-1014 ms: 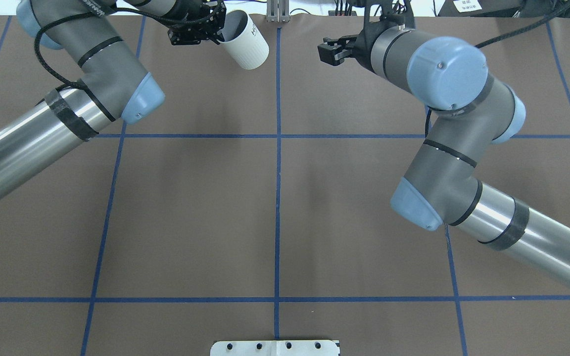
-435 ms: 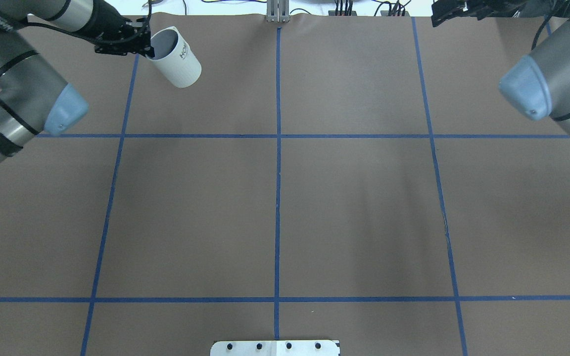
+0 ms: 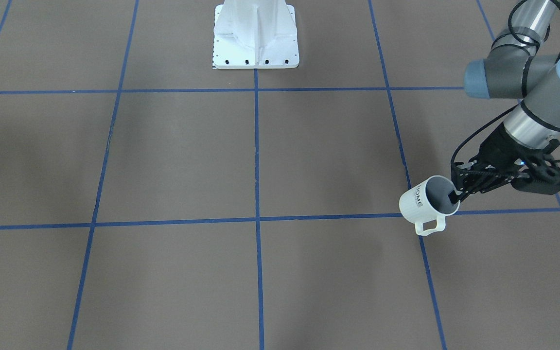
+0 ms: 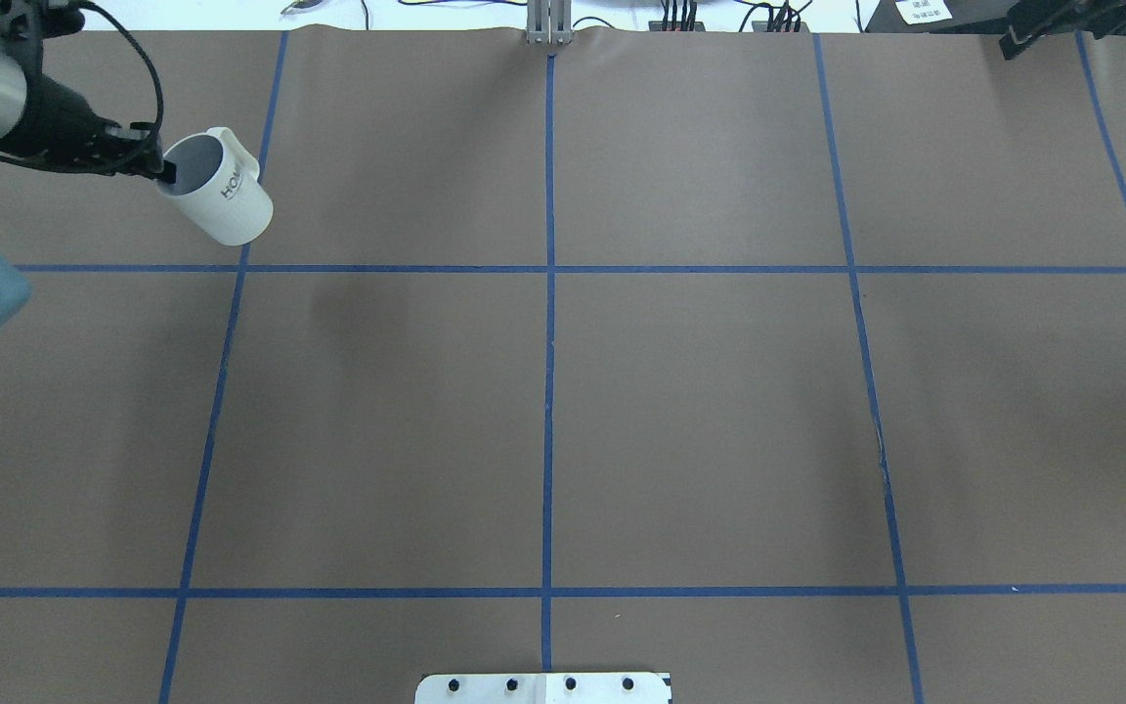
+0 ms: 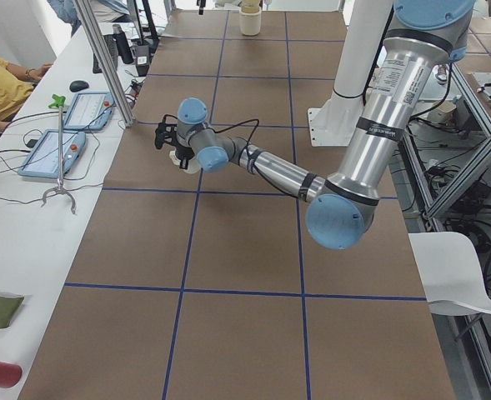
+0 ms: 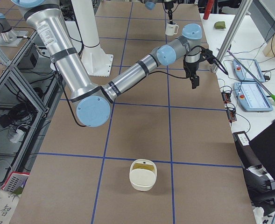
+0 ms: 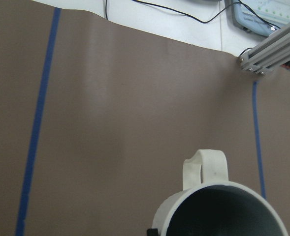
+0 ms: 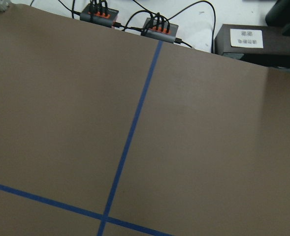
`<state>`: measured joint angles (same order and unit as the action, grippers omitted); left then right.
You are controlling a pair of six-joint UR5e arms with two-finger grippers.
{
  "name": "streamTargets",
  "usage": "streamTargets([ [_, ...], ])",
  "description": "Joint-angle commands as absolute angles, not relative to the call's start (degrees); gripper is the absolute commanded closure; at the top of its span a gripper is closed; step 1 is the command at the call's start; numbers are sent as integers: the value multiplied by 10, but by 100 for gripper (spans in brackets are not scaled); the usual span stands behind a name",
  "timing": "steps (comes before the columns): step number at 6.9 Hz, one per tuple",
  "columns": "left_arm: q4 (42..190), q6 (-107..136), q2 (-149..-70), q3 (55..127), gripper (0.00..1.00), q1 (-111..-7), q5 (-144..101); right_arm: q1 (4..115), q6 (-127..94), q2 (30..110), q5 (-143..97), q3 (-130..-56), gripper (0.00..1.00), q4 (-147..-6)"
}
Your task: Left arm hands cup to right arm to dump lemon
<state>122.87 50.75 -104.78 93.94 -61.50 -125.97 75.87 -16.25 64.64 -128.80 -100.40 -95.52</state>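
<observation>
The left gripper (image 4: 160, 172) pinches the rim of the cup (image 4: 216, 200), held tilted at the overhead view's upper left. The right gripper (image 4: 1017, 41) sits at the upper right; it is open and empty.

The counter (image 4: 700, 411) is covered in a matt brown sheet, smooth and paper-like, crossed by thin blue tape lines (image 4: 549, 391). The cup (image 4: 218, 200) looks like glazed white ceramic, smooth on its body, with a duller grey inside (image 7: 223, 211). The left arm (image 3: 528, 73) has brushed, shiny metal tubes, matt grey joint housings and smooth pale blue plastic caps; its gripper (image 3: 457, 196) is matt black. The robot's base plate (image 3: 255, 34) is white painted metal with a slight sheen.
</observation>
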Motion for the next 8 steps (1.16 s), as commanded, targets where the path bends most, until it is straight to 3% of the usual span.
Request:
streamTargets([
  [1,1255,413,-943,961,100,-617,-1252,803,-60,683,-1304,-992,0,-985],
  [3,1308,383,-878,958,100,-617,-1251,859,66,701,-1304,-951,0,-1008],
  [6,1319,384,-862,955,100,-617,-1191,889,115,707,-1316,-906,0,-1009],
  [8,1319,383,-863,953,40,-615,-1190,889,114,722,-1318,-906,0,-1002],
])
